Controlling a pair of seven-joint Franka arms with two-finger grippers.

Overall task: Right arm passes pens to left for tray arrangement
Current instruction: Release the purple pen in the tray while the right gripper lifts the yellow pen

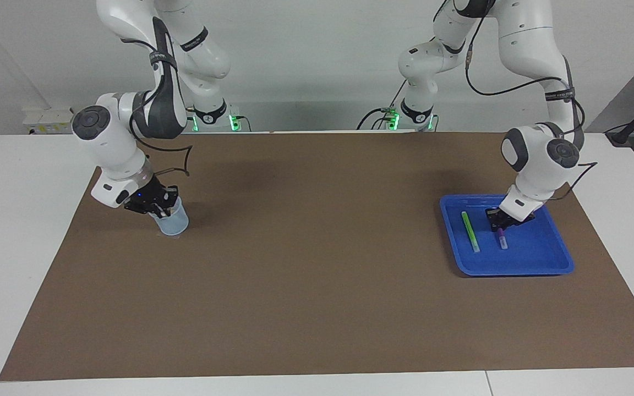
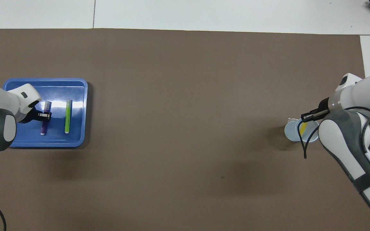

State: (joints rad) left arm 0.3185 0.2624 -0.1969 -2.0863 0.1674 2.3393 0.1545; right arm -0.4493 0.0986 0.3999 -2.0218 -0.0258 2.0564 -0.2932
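A blue tray (image 1: 537, 263) sits toward the left arm's end of the table, a green pen (image 1: 470, 231) and a purple pen (image 1: 501, 237) lying side by side in it. The left gripper (image 1: 500, 224) is down at the purple pen; I cannot tell its finger gap. The right gripper (image 1: 156, 209), fingers pinched together, dips into a translucent cup (image 1: 174, 221) holding the yellow pen (image 2: 303, 127).

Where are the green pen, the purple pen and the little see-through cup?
green pen (image 2: 67, 116), overhead view, middle of its barrel
purple pen (image 2: 43, 127), overhead view, purple barrel nearer the robots
cup (image 1: 175, 222), facing view, its side wall
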